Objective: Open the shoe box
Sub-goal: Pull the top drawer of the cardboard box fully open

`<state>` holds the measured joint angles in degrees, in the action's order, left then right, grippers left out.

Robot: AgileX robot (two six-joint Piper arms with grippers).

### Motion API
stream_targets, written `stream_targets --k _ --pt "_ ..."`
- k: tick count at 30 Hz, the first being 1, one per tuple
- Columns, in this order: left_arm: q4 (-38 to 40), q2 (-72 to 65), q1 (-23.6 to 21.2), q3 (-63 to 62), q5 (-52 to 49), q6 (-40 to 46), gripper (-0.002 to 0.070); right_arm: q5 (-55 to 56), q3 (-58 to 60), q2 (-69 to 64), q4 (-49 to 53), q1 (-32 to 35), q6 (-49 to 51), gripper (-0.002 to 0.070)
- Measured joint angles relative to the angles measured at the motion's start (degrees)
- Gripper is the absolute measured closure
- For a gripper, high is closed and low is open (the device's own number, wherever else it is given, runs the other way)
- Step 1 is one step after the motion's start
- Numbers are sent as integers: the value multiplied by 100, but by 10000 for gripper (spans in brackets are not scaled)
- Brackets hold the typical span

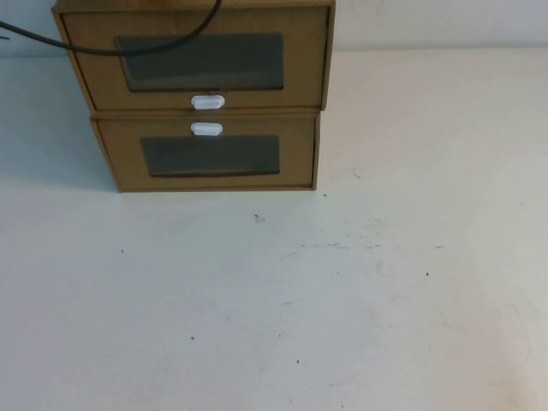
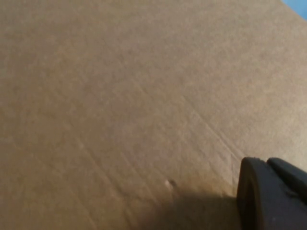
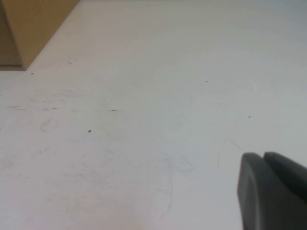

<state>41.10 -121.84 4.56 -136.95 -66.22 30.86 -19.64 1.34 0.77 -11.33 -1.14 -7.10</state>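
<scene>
Upper brown cardboard shoe box (image 1: 197, 60) on a like lower box (image 1: 210, 154), both shut, with nothing at their white oval pull tabs (image 1: 208, 102).
They sit at the white table's (image 1: 342, 300) far side, left of centre, long fronts and tabs facing the robot. The left gripper (image 2: 273, 196) is close against cardboard (open or closed, I cannot tell), so it is likely the nearer arm. The right gripper (image 3: 273, 191), jaws closed and empty, hovers over bare table — a box corner (image 3: 33, 24) well apart.

Left claw (image 2: 269, 194) just beside shoe box (image 2: 120, 96); right claw (image 3: 265, 189) closed above table (image 3: 158, 96).
</scene>
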Motion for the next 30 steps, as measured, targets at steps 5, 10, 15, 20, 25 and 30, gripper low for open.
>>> stream_targets --k 5,10,15,20,25,30 --pt "-11 -30 0 -28 -34 13 680 0 0 0 0 0 0 689" --pt "0 -46 0 -37 -31 13 680 0 0 0 0 0 0 690" --pt "8 -46 0 -37 -31 13 680 0 0 0 0 0 0 690" --pt "12 -56 0 -37 -31 -22 680 171 0 0 -23 0 0 690" --pt "12 -56 0 -37 -37 -49 680 1028 0 0 -1499 0 0 689" --pt "36 -68 0 -41 -37 -61 680 1660 0 0 -3142 0 0 689"
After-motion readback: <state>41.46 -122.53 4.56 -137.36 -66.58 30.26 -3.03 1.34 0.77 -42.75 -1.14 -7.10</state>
